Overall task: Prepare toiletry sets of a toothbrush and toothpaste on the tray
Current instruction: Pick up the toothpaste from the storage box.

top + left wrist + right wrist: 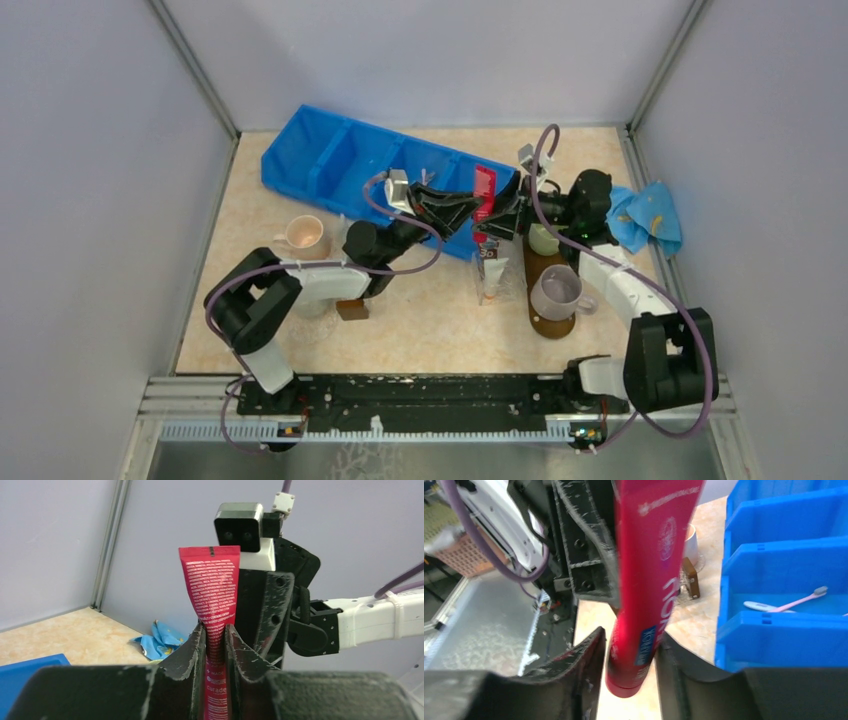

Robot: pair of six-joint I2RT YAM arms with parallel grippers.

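A red toothpaste tube [485, 190] hangs upright in the air over the right end of the blue bin [340, 160]. My left gripper [215, 630] is shut on the red tube [210, 580] near its middle. My right gripper [629, 640] is open, with its jaws on either side of the tube's [649, 555] cap end; one finger touches it and a small gap shows at the other. A pink toothbrush [796, 600] lies in a bin compartment. A white tube [490, 272] lies beside the dark brown tray [548, 325].
A mauve mug [555, 292] and a pale green cup [543, 240] stand on the tray. A peach mug [303, 236] and a small brown block [351, 309] sit near the left arm. A blue cloth [645, 215] lies at the back right.
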